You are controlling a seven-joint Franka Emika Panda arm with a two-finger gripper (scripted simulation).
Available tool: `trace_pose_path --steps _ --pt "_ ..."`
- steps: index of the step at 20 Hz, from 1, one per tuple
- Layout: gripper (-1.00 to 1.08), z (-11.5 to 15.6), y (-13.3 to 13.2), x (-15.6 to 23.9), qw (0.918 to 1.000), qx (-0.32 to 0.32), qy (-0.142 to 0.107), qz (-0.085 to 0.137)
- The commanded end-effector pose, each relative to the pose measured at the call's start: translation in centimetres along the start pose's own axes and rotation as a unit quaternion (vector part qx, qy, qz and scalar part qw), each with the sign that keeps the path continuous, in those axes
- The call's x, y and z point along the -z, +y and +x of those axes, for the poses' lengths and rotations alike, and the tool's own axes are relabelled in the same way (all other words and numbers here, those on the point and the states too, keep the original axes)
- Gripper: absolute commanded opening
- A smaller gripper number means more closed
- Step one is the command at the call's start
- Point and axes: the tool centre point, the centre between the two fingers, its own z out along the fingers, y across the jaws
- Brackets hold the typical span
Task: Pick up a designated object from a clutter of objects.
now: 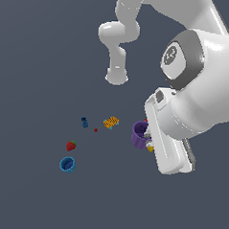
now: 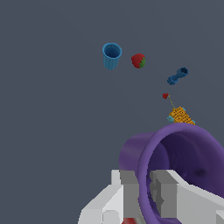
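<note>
The purple cup [image 1: 139, 133] [image 2: 175, 148] is tilted, and its open mouth fills much of the wrist view. My gripper [image 1: 146, 137] [image 2: 144, 186] is shut on its rim. One finger [image 2: 127, 190] is outside the wall and the other finger [image 2: 166, 190] is inside. The frames do not show whether the cup rests on the floor. The hand hides the cup's far side and handle in the exterior view. The red cracker box is not clearly in view.
The blue cup [image 1: 67, 164] [image 2: 112, 55] and strawberry [image 1: 71, 145] [image 2: 138, 60] lie towards the exterior view's left. The orange-yellow block [image 1: 111, 122] [image 2: 180, 116], a blue piece [image 1: 84, 122] [image 2: 177, 75] and a tiny red piece [image 1: 96, 130] [image 2: 165, 95] lie closer to the cup. A yellow piece [image 1: 150, 148] shows under the hand.
</note>
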Motion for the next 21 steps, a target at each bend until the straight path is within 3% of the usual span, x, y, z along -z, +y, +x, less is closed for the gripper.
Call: trace_pose_path --steps 1,12,21 --pt "-1.00 1.9 1.1 2.0 1.0000 0.000 0.000 0.000" --pt "-1.00 9.0 4.9 9.7 1.0000 0.000 0.000 0.000" --pt "-1.00 10.8 5.5 11.6 1.0000 0.000 0.000 0.000"
